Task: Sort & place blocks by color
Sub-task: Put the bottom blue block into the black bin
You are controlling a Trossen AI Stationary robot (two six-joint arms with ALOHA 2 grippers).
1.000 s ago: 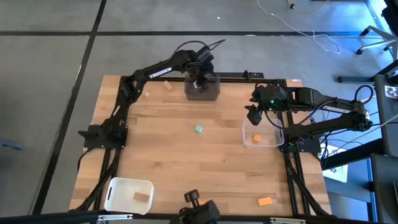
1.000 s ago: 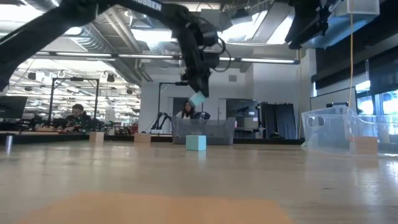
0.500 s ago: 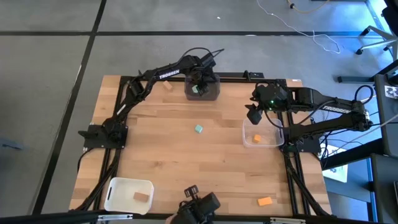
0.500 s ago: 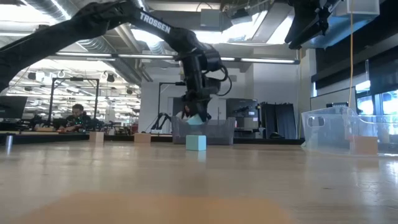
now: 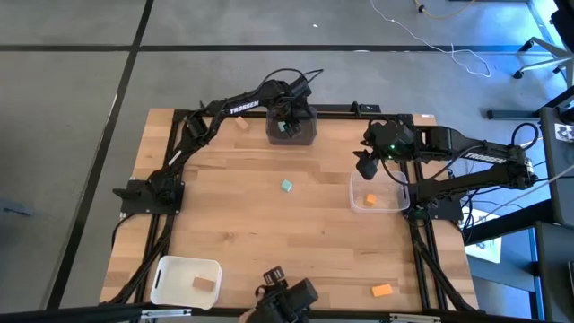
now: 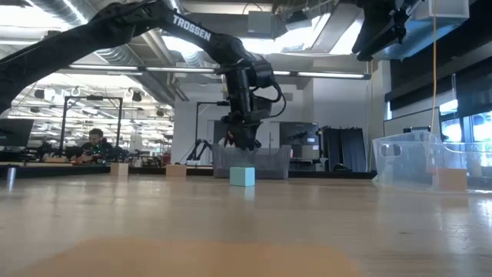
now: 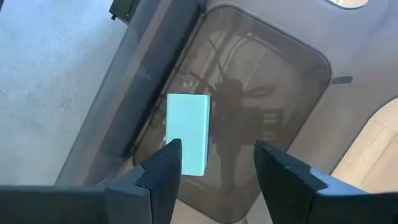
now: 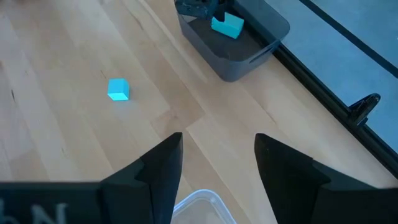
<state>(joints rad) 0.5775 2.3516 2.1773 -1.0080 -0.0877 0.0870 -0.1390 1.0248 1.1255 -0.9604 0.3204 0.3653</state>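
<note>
Overhead, high view: the left gripper is held over the dark grey bin at the desk's far edge; a teal block is left mid-desk, well apart.
Low view: the left arm is seen poised above the bin.
Left wrist view: fingers are spread, released; a teal block lies on the bin floor.
Right wrist view: right gripper is open, empty, parked by the clear bin.
Advice: the arm should be lifted straight up, so the bin wall is cleared.
</note>
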